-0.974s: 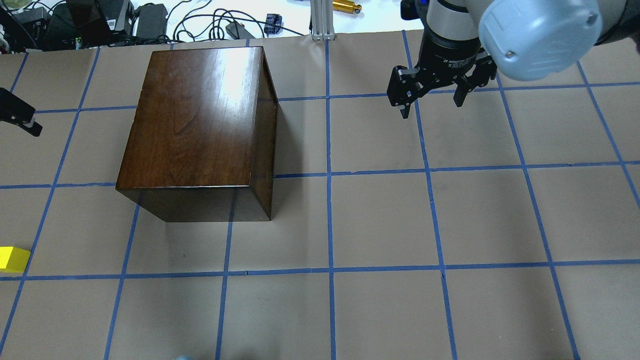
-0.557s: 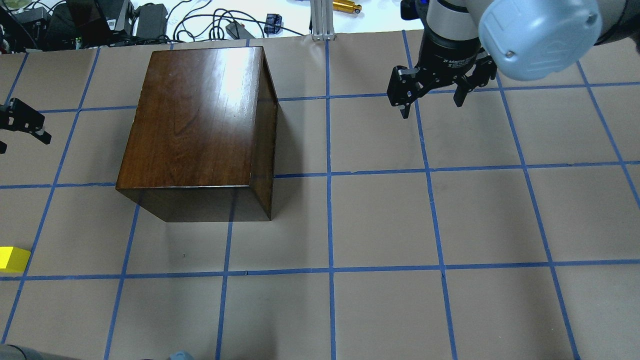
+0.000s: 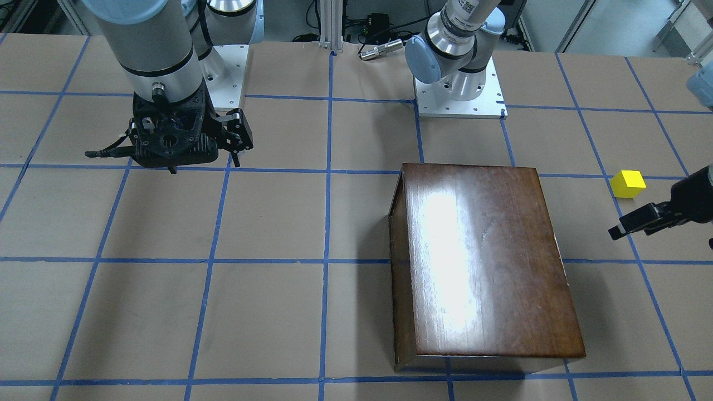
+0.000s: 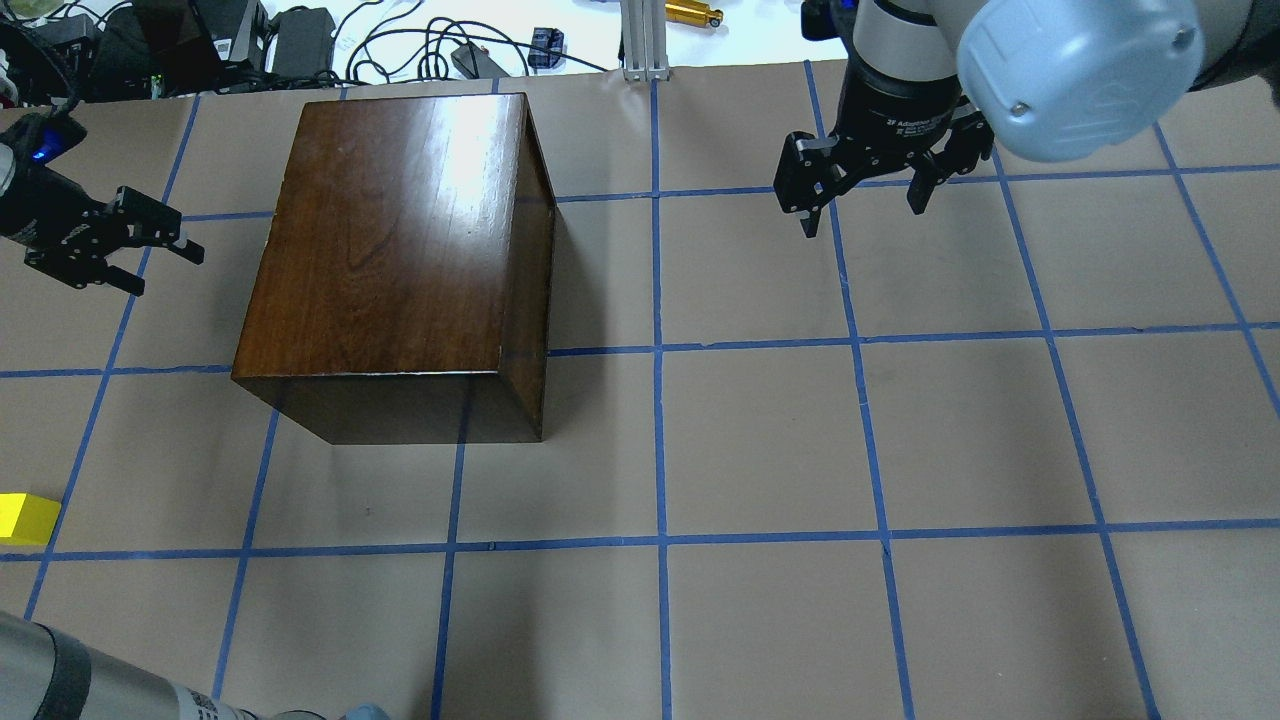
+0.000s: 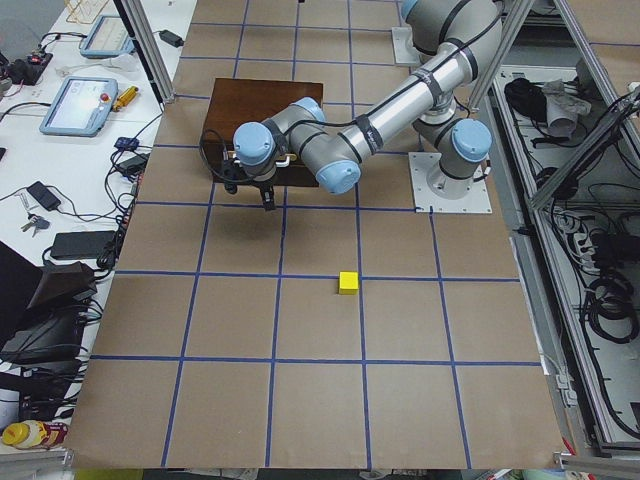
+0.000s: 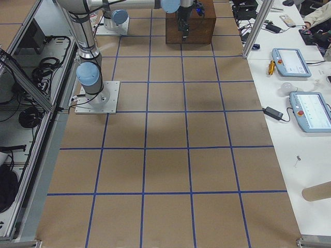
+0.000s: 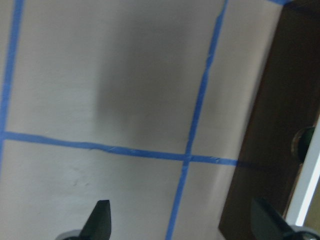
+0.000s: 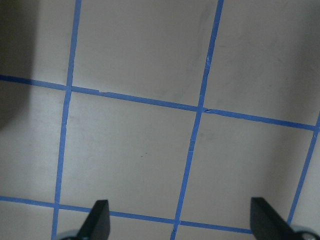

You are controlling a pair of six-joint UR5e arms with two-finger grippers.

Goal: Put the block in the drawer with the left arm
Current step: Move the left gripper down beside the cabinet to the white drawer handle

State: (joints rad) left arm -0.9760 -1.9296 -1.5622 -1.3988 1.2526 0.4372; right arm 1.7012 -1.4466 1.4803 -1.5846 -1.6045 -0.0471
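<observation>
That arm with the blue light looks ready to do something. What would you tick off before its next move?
1. Left gripper open and empty: ok.
2. Block lying free, nothing on it: ok.
3. Drawer open to take the block: not ok. No tray sticks out of the wooden box.
4. Metal pull seen by the left wrist camera: ok, at the right edge of that view.
5. Right gripper out of the way: ok. It is open, on the box's other side.

Left hand moved in from edge, now apparently just beside wooden box.
</observation>
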